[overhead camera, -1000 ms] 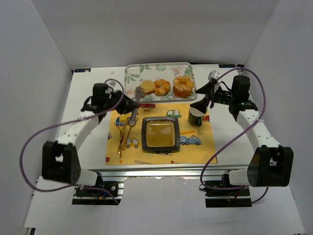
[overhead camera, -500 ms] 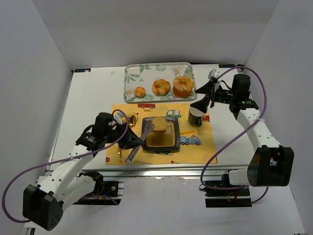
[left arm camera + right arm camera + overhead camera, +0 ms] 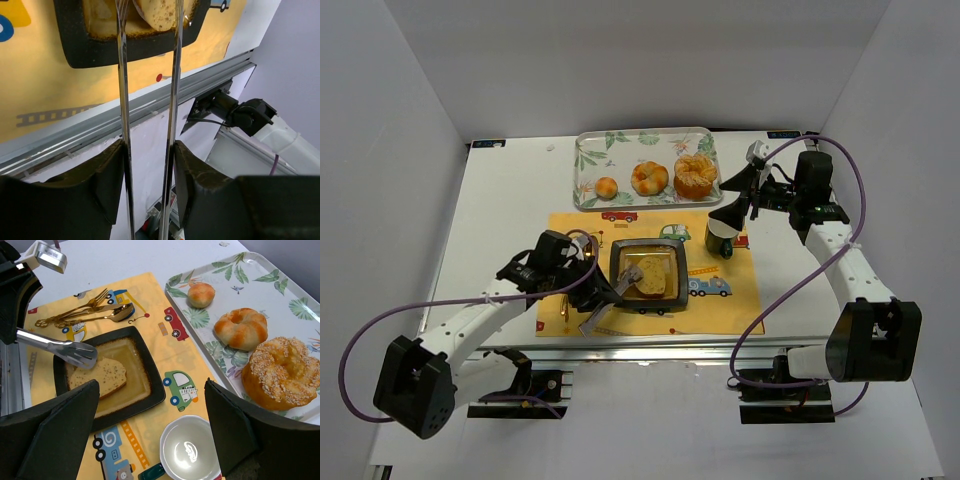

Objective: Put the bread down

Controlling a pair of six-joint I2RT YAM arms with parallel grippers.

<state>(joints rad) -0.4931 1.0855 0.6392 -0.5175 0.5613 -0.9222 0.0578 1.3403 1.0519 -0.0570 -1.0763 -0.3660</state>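
Note:
The bread (image 3: 651, 280) is a pale oval slice with a brown crust. It lies flat in the dark square plate (image 3: 647, 246) on the yellow mat. My left gripper (image 3: 583, 283) is opening around a pair of metal tongs (image 3: 610, 300). In the left wrist view the tongs' arms (image 3: 122, 75) stand apart on either side of the bread (image 3: 162, 12). In the right wrist view the tongs' head (image 3: 75, 354) sits at the end of the bread (image 3: 102, 377). My right gripper (image 3: 732, 198) hangs open above the mat's right side, holding nothing.
A leaf-patterned tray (image 3: 595, 145) at the back holds a small round bun (image 3: 606, 188), a knotted roll (image 3: 650, 178) and a seeded ring pastry (image 3: 695, 176). A green-handled cup (image 3: 720, 238) stands below my right gripper. A gold fork and spoon (image 3: 85, 312) lie on the mat's left.
My left arm carried the bread in the tongs from the tray to the plate. The tongs' arms have spread and the bread now lies flat. The right arm has not moved.

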